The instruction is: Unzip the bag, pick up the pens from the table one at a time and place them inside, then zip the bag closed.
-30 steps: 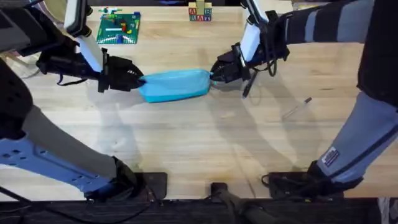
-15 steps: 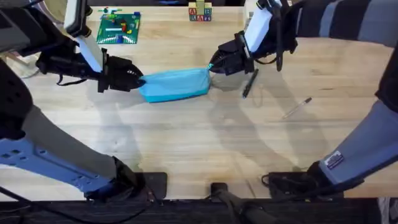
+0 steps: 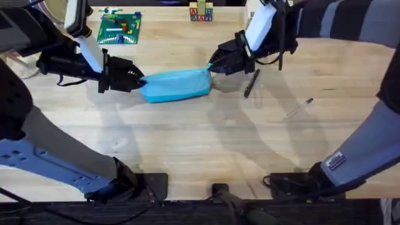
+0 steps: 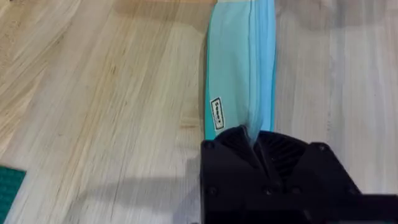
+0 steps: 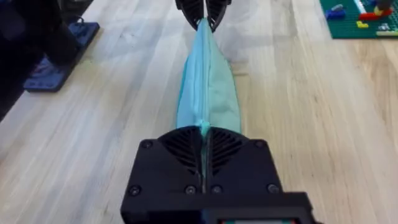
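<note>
- The bag (image 3: pixel 177 85) lay on the table (image 3: pixel 200 144), stretched between my two grippers, with its zip line on top.
- My left gripper (image 3: pixel 139 80) was closed on the bag's left end; in the left wrist view the fabric went in between the fingers.
- My right gripper (image 3: pixel 212 67) was closed on the right end, at the zip line; I judged it had the zip pull, but the pull itself was hidden.
- Both pens waited on the table to the right: the dark pen (image 3: pixel 251 83) just beside my right gripper, the silvery pen (image 3: pixel 299 108) farther off.
- To unzip well, I judged the left grip should hold firm while the right moved straight along the zip, low, without lifting the bag.
- A pull to the side could have twisted the fabric and jammed the slider.
</note>
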Robot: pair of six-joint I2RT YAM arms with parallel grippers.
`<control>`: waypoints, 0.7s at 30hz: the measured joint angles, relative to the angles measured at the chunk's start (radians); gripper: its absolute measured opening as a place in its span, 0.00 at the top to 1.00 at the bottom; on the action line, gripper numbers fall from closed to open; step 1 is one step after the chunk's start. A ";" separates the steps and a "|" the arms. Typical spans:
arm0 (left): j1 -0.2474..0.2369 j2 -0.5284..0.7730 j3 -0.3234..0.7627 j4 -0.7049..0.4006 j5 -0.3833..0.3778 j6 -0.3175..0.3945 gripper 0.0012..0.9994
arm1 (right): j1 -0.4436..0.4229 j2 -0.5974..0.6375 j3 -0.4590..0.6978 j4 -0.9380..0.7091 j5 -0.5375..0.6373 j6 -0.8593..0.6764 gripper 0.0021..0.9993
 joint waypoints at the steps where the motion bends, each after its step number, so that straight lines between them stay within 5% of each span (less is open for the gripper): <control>1: 0.000 0.000 0.000 0.000 0.000 0.000 0.96 | 0.005 0.000 0.000 0.000 -0.005 0.001 0.97; 21: 0.006 0.000 0.003 0.002 -0.014 0.001 0.96 | 0.158 0.000 0.000 0.154 -0.011 0.012 0.97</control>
